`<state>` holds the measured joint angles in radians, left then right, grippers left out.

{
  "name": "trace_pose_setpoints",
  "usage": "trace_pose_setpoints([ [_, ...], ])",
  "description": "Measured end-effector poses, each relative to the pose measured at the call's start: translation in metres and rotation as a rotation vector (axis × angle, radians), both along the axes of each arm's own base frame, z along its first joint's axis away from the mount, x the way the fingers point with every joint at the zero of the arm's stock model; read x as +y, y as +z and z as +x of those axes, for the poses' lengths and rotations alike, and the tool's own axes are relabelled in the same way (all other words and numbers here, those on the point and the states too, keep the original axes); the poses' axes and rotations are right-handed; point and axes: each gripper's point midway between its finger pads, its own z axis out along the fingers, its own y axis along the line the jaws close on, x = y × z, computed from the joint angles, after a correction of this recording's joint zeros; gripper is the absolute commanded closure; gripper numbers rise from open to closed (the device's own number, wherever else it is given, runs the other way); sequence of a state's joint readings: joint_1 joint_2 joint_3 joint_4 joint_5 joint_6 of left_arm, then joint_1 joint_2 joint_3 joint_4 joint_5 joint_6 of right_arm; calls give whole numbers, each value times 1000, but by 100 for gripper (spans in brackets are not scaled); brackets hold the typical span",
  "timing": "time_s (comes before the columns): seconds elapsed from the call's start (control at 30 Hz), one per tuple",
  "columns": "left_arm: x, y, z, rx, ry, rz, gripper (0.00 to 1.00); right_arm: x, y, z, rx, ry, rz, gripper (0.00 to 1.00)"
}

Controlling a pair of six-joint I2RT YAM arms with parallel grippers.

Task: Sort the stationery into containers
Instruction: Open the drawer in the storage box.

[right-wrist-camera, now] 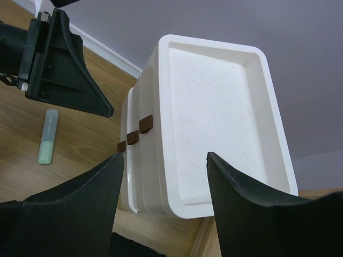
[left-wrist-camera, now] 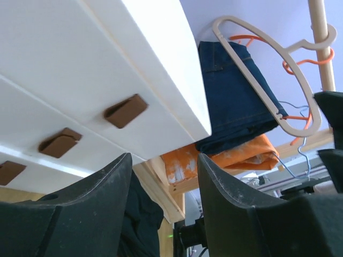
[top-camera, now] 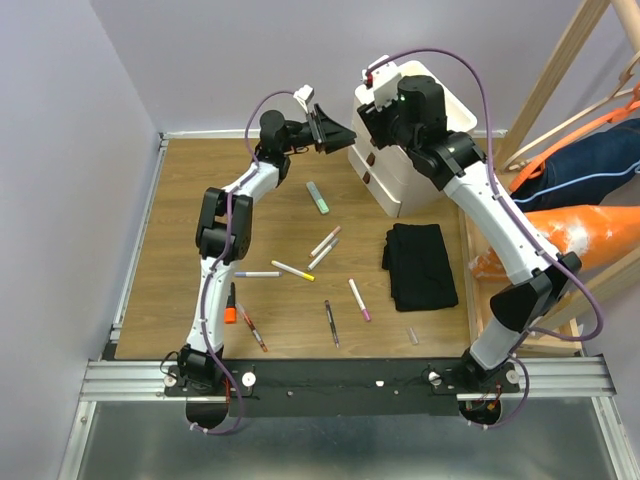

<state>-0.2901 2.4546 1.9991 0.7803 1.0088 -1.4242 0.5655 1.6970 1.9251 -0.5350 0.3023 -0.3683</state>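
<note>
our left tool (left-wrist-camera: 163, 176) is wide and holds nothing. it points at the drawer handles (left-wrist-camera: 126, 111), we think to pull one. our right tool (right-wrist-camera: 165, 156) is wide and bare too, over the white drawers (right-wrist-camera: 214, 107) near the far right corner of the table (top-camera: 190, 200). the pens (top-camera: 325, 243) lie mid table, not sorted yet. we cannot see inside the drawers.
</note>
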Motion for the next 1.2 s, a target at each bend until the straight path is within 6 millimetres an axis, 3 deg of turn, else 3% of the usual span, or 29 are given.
trace_pose_setpoints([
  [0.2,-6,-27,13,44,15,6,36,1,5,7,-16,-5,-23,30],
  [0.37,-18,-38,16,40,10,8,33,0,6,8,-19,-7,-34,31],
  [0.73,-46,-43,8,-27,-24,7,31,-1,5,8,-17,-10,-45,32],
  [1.0,-46,-31,16,-97,4,-4,31,-3,3,9,-16,-16,-52,32],
  [1.2,-46,-32,21,-111,23,-7,33,-1,-8,15,2,-23,-72,32],
])
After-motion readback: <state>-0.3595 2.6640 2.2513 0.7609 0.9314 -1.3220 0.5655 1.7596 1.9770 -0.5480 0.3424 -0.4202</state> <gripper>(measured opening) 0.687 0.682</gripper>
